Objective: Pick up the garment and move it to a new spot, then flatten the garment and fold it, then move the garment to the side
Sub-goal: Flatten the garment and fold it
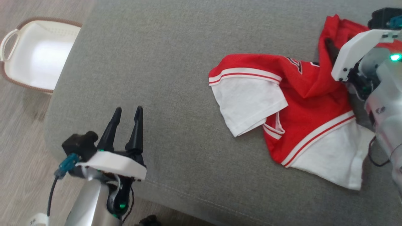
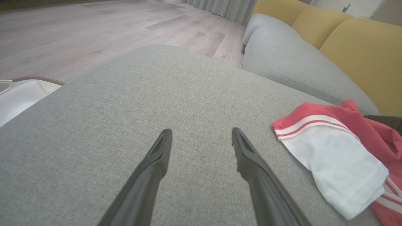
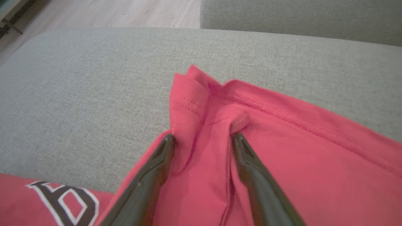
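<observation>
1. The right pincer (image 3: 201,138) is standing released, its jaws wide apart and straddling a raised fold of the garment (image 1: 311,103). The fold is lying between the fingers, not yet pinched.
2. The garment, a red jersey with white sleeves, is lying crumpled at the right of the head view on the grey cushion (image 1: 176,62). One sleeve is spilling toward the frame's middle.
3. The pick-up step looks to be in hand. The next move is calling for the jaws to clench on that fold, then a lift high enough to clear the trailing sleeves.
4. The left pincer (image 1: 128,109) is hovering released and empty at the lower left of the head view, well apart from the garment.
5. Open room is lying across the middle and upper part of the head view, where the cushion is bare.
6. The cushion's rounded edge is running down the left of that view. The floor (image 1: 22,131) and a white basket (image 1: 9,47) are sitting beyond it at the upper left, so any carry leftward should be stopping short of that edge.
</observation>
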Available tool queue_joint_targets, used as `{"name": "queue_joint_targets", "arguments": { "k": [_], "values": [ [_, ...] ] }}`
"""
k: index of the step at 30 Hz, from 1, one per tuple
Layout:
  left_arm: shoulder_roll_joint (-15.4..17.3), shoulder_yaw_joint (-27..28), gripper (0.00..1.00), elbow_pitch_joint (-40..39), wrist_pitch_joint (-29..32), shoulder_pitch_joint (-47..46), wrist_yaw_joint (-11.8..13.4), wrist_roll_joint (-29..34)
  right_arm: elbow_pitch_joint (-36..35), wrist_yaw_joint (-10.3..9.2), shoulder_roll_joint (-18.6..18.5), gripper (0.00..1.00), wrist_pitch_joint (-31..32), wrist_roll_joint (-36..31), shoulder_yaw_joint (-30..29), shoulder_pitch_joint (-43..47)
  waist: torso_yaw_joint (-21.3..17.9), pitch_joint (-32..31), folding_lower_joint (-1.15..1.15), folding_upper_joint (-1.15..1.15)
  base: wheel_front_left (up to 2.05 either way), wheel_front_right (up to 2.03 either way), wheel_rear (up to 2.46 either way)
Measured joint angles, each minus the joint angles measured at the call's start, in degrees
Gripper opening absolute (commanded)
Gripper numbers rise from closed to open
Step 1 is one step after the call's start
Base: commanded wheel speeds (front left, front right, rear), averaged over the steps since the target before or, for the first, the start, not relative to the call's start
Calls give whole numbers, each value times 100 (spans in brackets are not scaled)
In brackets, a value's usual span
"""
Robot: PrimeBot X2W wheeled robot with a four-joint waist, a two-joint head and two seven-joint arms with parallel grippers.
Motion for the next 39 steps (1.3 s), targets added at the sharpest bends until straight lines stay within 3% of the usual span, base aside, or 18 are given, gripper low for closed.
{"name": "queue_joint_targets", "arguments": {
  "k": [1, 2, 5, 6, 10, 16, 22, 28, 39],
  "values": [
    [-7, -1, 100, 0, 0, -35, -5, -1, 15, 0, -11, 90, 3, -2, -13, -26, 24, 31, 0, 0, 0, 0, 0],
    [-18, -1, 100, 0, 0, -64, -7, -1, 31, 0, -21, 81, 5, -7, -24, -51, 50, 57, 0, 0, 0, 0, 0],
    [-40, 3, 100, 5, 0, -120, -8, -1, 35, 0, -30, 30, 4, -47, -58, -87, 108, 115, 0, 0, 0, 0, 0],
    [-42, 7, 100, 13, 0, -122, -11, -1, 35, 0, -30, 0, 5, -65, -78, -87, 118, 129, 0, 0, 0, 0, 0],
    [-49, 26, 100, 86, 0, -121, -12, -1, 43, 0, -21, 0, -102, -154, -116, -87, 96, 126, 0, 0, 0, 0, 0],
    [-55, 65, 100, 140, 0, -117, -13, 1, 59, 0, 104, 0, -837, -245, -137, -81, -91, -47, 0, 0, 0, 0, 0],
    [-54, 144, 100, 174, 0, -55, -13, 89, -157, 0, 389, 0, -1024, -101, 12, 141, -446, -379, -1, 0, 0, 0, 0],
    [76, 302, 100, 155, 1, 343, 32, 158, -704, 0, 370, 0, -1018, 98, 353, 845, -936, -786, -1, 0, 0, 0, 0],
    [256, 444, 100, -237, 64, 654, 201, 153, -2139, 0, -497, 0, -372, 410, 470, 2182, -1964, -1327, -1, 0, 0, 0, 0]
  ]
}}
